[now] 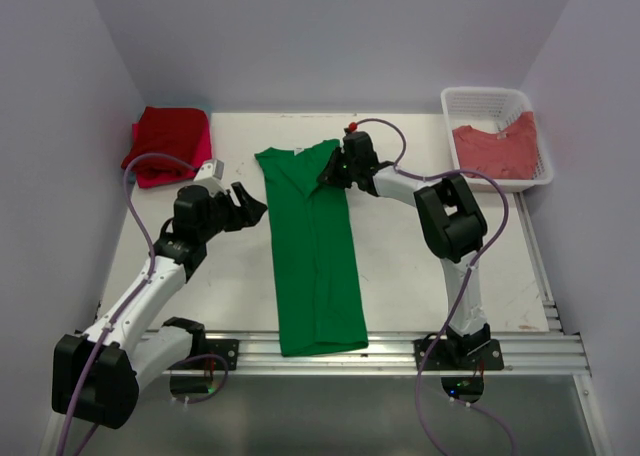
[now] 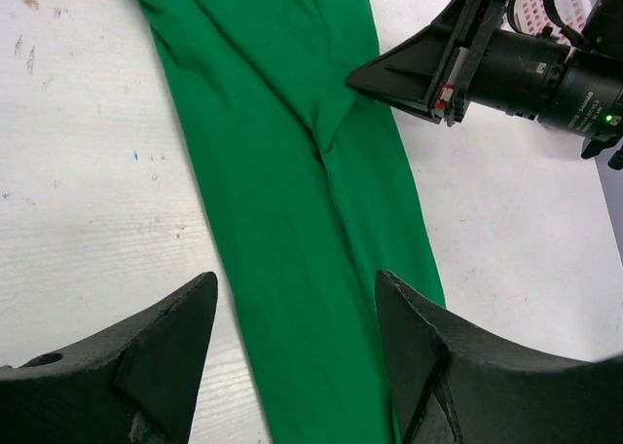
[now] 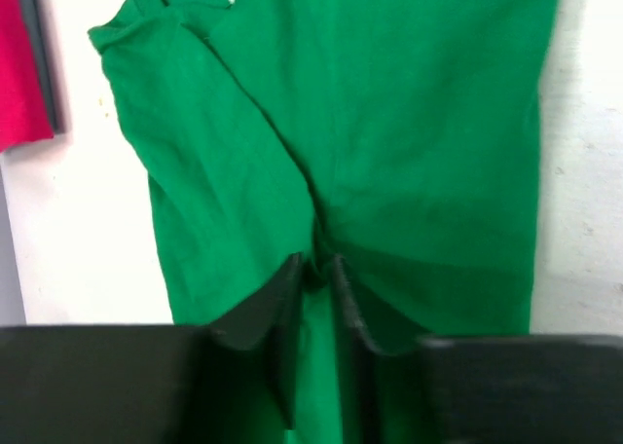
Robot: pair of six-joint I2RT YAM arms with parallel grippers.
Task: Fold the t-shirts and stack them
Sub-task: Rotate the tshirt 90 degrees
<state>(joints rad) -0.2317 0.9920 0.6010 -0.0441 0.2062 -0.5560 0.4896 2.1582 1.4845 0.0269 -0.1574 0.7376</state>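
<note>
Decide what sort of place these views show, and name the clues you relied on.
Most likely a robotics lab test cell, not a home: a white table boxed in by plain walls, two robot arms bolted to a metal rail at its edge, and a green t-shirt laid out flat.

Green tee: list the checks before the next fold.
1. The right end effector pinches the green tee: ok.
2. Grip catches every layer: cannot tell.
3. The left end effector open, empty, by the tee: ok.
4. Tee lies as a flat lengthwise strip: ok.
5. Hem fully on the table: not ok, it overlaps the front rail.
6. The red stack clear of both arms: ok.
</note>
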